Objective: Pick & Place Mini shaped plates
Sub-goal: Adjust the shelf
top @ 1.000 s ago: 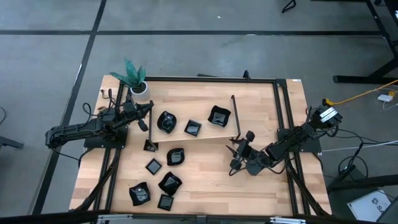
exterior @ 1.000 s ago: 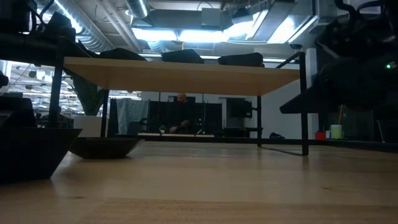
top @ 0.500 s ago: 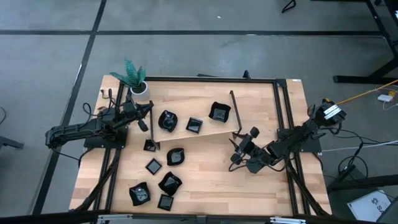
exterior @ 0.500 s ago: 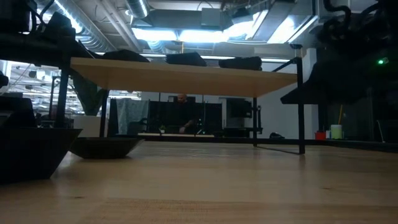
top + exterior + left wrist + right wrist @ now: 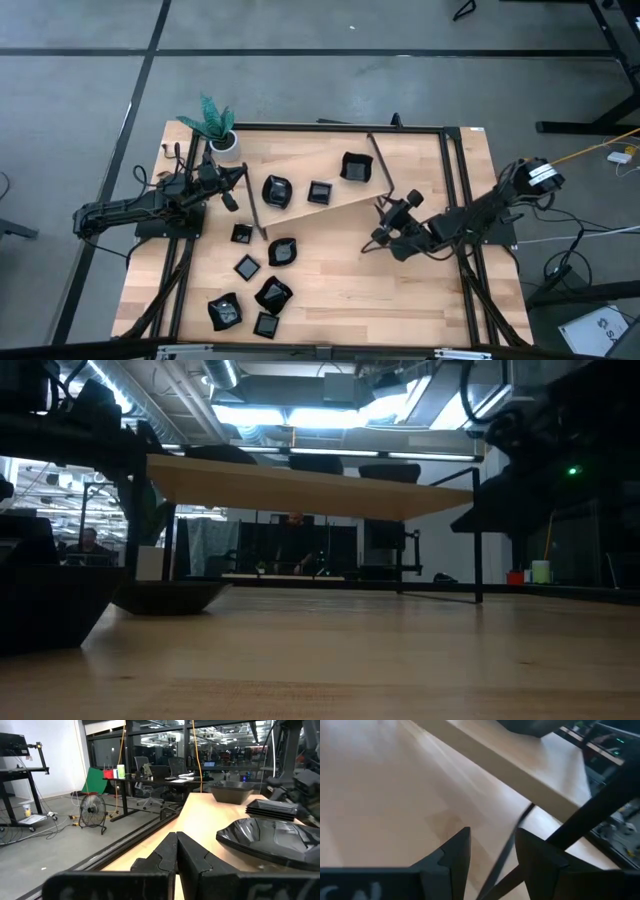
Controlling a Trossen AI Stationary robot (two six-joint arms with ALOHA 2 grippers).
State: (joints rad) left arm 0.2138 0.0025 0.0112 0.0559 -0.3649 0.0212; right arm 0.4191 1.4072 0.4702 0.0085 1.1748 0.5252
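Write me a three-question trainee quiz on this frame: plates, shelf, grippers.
1. True or false: three mini plates sit on the raised wooden shelf.
2. Which gripper is open? A. left gripper B. right gripper
3. Fill in: the white pot with the green plant stands by the table's far ____ corner.

Key: 1 true. 2 B; the left is shut, empty. 3 left.
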